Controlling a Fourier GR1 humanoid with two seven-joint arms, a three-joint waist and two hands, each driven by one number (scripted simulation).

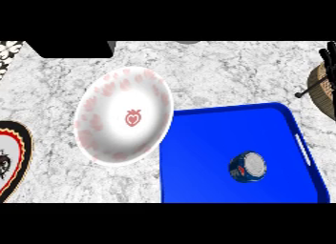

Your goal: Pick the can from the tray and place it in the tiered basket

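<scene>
- On the marble table (220,71), a blue tray (199,157) fills the lower right of my view, its near edge cut off by the frame.
- Inside that tray the can (247,167) stands upright toward the right half, seen from above: a silver top and a dark blue side. It touches none of the tray's walls and nothing is near it.
- Just left of the tray lies a white bowl (125,116) with faint pink spots around its rim and a small red strawberry mark at its centre; its right edge meets or slightly overlaps the tray's upper left corner.
- At the far left edge a plate (10,159) with a red, black and cream border shows only in part.
- At the upper right edge my right hand (333,59) shows as a black shape with fingers straight and pointing up, holding nothing, well apart from the can.
- Below that hand sits a brown, rounded thing with dark wire, probably the tiered basket (324,93), though it is mostly out of frame.
- My left hand does not show.
</scene>
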